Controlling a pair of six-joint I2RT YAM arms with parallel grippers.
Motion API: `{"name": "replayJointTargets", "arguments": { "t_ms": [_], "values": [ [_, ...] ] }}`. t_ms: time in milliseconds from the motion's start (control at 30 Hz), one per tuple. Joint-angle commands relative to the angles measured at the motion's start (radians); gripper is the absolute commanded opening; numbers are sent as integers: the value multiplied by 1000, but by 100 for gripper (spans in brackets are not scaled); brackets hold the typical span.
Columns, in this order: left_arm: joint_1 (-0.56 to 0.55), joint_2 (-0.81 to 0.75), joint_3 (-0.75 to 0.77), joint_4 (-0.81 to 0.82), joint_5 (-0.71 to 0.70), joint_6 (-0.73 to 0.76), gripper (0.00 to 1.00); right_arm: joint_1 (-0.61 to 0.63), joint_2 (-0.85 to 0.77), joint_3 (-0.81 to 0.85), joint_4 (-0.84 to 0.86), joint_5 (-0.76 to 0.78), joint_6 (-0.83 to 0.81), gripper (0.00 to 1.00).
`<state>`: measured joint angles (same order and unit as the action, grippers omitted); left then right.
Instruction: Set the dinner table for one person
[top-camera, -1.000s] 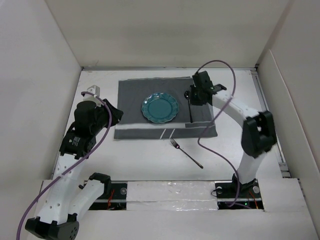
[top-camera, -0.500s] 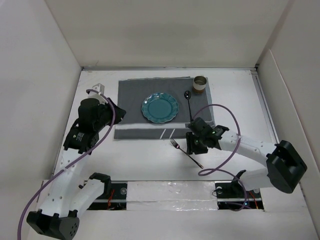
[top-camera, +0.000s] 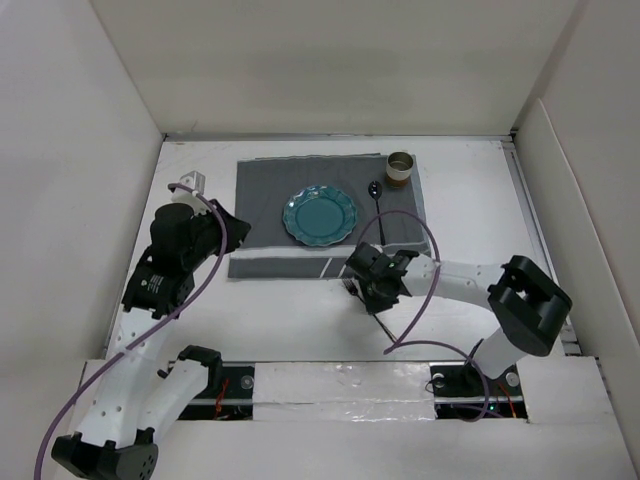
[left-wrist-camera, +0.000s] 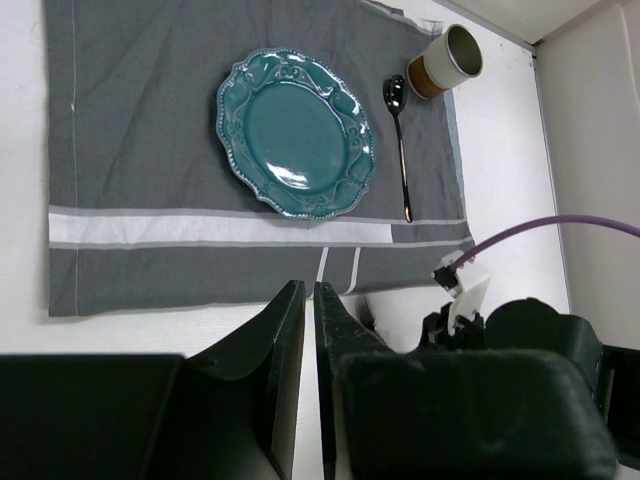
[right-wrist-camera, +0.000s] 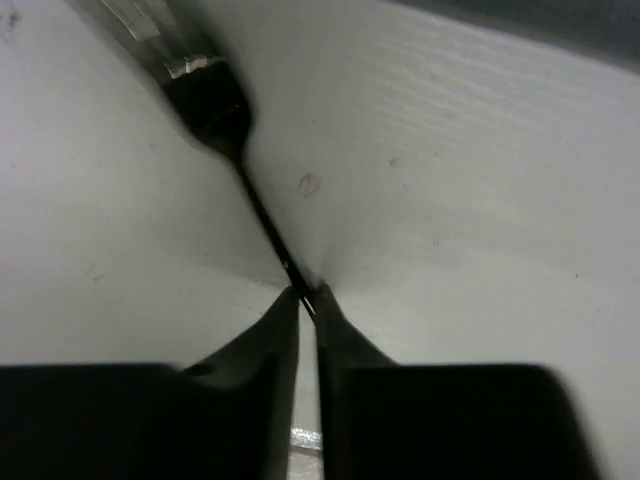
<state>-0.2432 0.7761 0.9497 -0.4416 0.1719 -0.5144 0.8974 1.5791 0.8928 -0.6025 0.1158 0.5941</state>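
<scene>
The white table (top-camera: 480, 200) carries a grey placemat (top-camera: 262, 200) on its far half. A fork (right-wrist-camera: 215, 100) is on the bare top, just beside the mat's near edge. A small metal bracket (top-camera: 188, 181) sits far left.

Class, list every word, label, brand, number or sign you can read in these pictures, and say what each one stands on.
None can be read. The plate, cup, spoon, fork, striped placemat and white table carry no lettering. The placemat's pale stripes are plain bands, not signs.
</scene>
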Motion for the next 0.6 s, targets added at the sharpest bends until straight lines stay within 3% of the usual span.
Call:
{"name": "replayJointTargets", "arguments": {
  "t_ms": [0, 33, 200, 333, 400, 567],
  "values": [
    [-5, -31, -8, 3, -9, 1, 7, 18, 41, 41, 18, 35, -4, 5],
    [-5, -32, -2, 0, -11, 2, 7, 43, 47, 53, 12, 33, -1, 0],
    [-5, -49, 55, -41, -25, -6, 8, 167, -26, 239, -90, -17, 48, 0],
    [-5, -60, 83, -68, -15, -36, 8, 189, -37, 371, -100, -28, 56, 0],
    [-5, -69, 99, -88, -12, -55, 9, 189, 4, 496, -79, -9, 58, 0],
    [-5, -115, 138, -190, -15, -119, 20, 141, 307, 852, -94, 39, 49, 0]
  ]
}}
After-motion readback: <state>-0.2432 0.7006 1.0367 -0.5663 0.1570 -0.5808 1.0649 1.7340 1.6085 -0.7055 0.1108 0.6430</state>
